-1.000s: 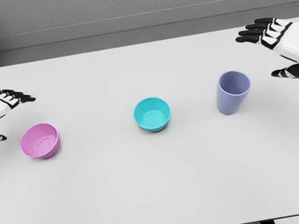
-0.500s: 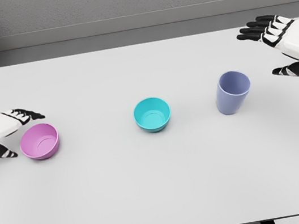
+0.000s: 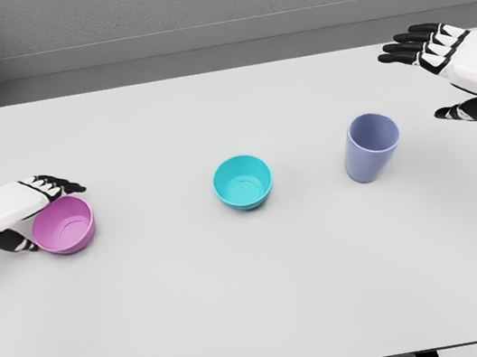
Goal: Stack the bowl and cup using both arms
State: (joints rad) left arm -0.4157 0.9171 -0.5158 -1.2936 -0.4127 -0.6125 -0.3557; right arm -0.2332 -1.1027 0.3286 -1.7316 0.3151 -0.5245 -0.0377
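Left hand (image 3: 18,204) at pink bowl (image 3: 63,225), 9 o'clock side, fingers (image 3: 58,184) spread over rim, not yet closed. Close squarely on rim before lifting. Right hand (image 3: 454,69) spread wide, 2 o'clock of cup (image 3: 370,147).

No text, label, brand, number or sign can be read on anything here.

A pink bowl (image 3: 63,225) sits upright at the left of the white table (image 3: 259,303). A teal bowl (image 3: 243,182) stands upright in the middle, well apart from it. To the right stands a lavender cup (image 3: 371,147), upright, mouth open upward.
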